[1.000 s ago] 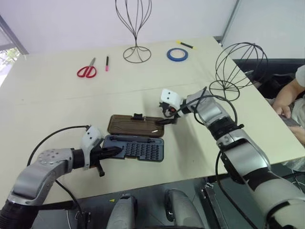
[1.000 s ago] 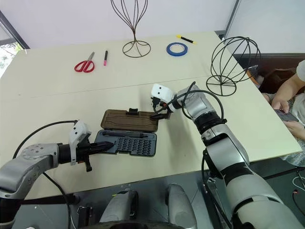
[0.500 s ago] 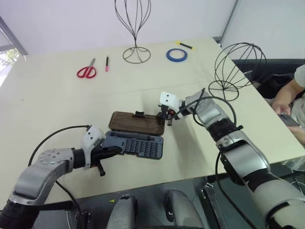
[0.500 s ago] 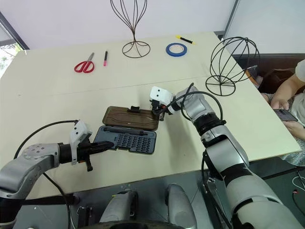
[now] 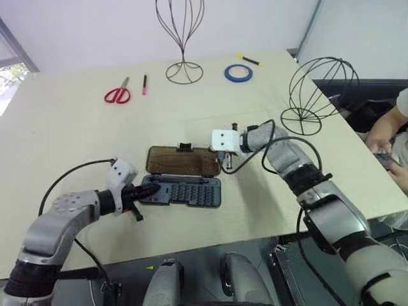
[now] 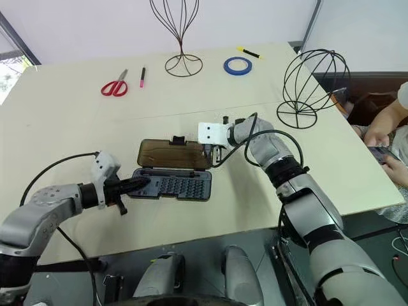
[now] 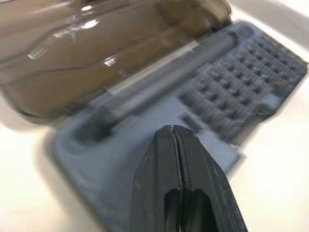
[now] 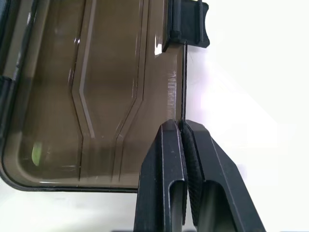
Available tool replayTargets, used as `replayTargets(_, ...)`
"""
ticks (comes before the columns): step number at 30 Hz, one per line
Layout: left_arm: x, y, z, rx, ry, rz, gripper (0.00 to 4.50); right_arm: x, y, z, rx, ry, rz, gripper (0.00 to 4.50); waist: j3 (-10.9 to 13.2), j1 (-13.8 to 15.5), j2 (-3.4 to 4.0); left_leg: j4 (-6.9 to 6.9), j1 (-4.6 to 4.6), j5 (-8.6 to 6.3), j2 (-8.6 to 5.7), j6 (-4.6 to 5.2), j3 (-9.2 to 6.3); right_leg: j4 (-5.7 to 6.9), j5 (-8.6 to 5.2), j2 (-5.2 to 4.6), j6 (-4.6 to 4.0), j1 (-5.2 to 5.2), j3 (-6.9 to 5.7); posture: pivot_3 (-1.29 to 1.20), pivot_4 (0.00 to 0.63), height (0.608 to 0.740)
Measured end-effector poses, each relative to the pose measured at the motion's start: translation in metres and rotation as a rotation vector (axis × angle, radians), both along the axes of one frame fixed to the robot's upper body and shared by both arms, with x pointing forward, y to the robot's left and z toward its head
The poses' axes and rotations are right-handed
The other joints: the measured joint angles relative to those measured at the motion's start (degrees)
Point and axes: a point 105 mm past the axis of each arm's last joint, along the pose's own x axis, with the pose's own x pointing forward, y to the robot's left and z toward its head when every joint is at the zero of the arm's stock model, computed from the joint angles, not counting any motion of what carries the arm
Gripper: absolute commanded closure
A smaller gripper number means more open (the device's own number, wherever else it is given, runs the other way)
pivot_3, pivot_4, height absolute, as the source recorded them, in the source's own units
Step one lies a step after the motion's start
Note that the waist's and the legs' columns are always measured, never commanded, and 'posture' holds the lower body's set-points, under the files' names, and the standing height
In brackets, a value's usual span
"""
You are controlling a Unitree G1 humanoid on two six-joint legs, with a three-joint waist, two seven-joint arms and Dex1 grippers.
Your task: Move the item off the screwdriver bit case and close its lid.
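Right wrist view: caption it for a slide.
Right end effector pinches the long edge of the open smoky brown lid, near its black clasp.

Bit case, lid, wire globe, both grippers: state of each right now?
screwdriver bit case: open, flat on the table, bits exposed.
lid: swung back, not closed.
wire globe form: upright on the table, clear of the case.
left gripper: shut, over the case's end.
right gripper: shut on the lid's edge.

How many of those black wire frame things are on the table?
2. The tall narrow wire stand is at the table's far edge, beside the blue tape roll. The round globe-shaped wire form sits at the right edge, well clear of the open bit case.
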Motion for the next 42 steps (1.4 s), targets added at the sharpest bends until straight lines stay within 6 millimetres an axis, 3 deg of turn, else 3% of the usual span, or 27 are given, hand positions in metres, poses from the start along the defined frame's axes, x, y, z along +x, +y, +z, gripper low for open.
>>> replayTargets(10,0.025,0.008,0.027,-0.087,-0.046,0.058,4.5,-0.031,0.008,0.021,0.061,-0.215,0.07,4.42,0.0,-0.3,-0.01,-0.03,0.01,0.01,0.0,-0.01,0.01,0.01,0.0,0.01,0.0,-0.02,0.01,0.0,0.15,0.74)
replayTargets(20,0.062,0.017,0.116,-0.357,-0.178,0.09,4.5,-0.048,0.022,0.03,0.103,-0.292,0.107,4.42,0.0,-0.3,-0.08,-0.01,0.01,0.03,-0.01,-0.05,0.02,0.01,0.01,0.01,0.01,-0.02,0.0,0.0,0.15,0.74)
replayTargets(26,0.068,0.024,0.104,-0.345,-0.139,0.121,4.5,-0.047,0.019,0.022,0.117,-0.231,0.064,4.42,0.0,-0.5,-0.07,-0.04,0.02,0.05,0.0,-0.09,0.02,0.02,0.01,0.02,0.01,-0.04,0.03,0.0,0.15,0.74)
replayTargets(30,0.05,0.023,0.071,-0.209,-0.069,0.065,4.5,-0.035,0.02,0.022,0.209,-0.076,-0.021,4.42,0.1,-0.7,-0.06,-0.08,0.04,0.07,0.0,-0.13,0.09,0.03,0.01,0.01,0.01,-0.06,0.14,0.0,0.15,0.74)
replayTargets(33,0.019,0.012,0.029,-0.108,0.058,-0.054,4.5,-0.008,0.0,0.034,0.235,0.028,-0.147,3.59,0.1,-0.5,-0.05,-0.09,0.0,0.1,0.0,-0.18,0.08,0.02,-0.01,-0.01,-0.03,-0.11,0.12,0.0,0.15,0.74)
replayTargets(34,0.01,0.012,0.017,-0.083,0.098,-0.079,4.5,-0.001,-0.004,0.041,0.246,0.042,-0.167,3.03,0.1,-0.4,-0.1,-0.1,-0.03,0.1,0.01,-0.17,0.02,0.02,-0.01,0.0,-0.04,-0.11,0.05,0.0,0.15,0.74)
replayTargets(36,0.0,0.011,0.007,-0.048,0.122,-0.115,4.5,0.006,-0.001,0.051,0.262,0.079,-0.166,2.04,0.1,-0.3,-0.11,-0.12,-0.02,0.1,0.01,-0.17,0.0,0.02,-0.1,0.0,-0.18,-0.11,0.02,0.0,0.15,0.74)
replayTargets(39,-0.003,0.008,0.003,-0.007,0.098,-0.146,4.5,0.013,0.003,0.046,0.258,0.177,-0.169,0.4,0.1,-0.2,-0.11,-0.1,-0.03,0.1,0.01,-0.17,0.03,0.02,-0.09,-0.02,-0.18,-0.1,0.03,0.0,0.15,0.74)
replayTargets(40,-0.004,0.008,0.001,0.003,0.093,-0.146,4.5,0.015,0.003,0.041,0.244,0.212,-0.173,0.07,0.1,-0.3,-0.11,-0.1,-0.03,0.1,0.0,-0.17,0.06,0.01,-0.08,-0.02,-0.16,-0.1,0.04,0.0,0.15,0.74)
replayTargets(42,-0.003,0.008,-0.003,0.01,0.086,-0.143,4.5,0.017,0.0,0.032,0.232,0.275,-0.185,0.07,0.1,-0.3,-0.11,-0.1,-0.06,0.1,0.0,-0.17,0.06,0.0,0.0,-0.03,-0.02,-0.11,0.04,0.0,0.15,0.74)
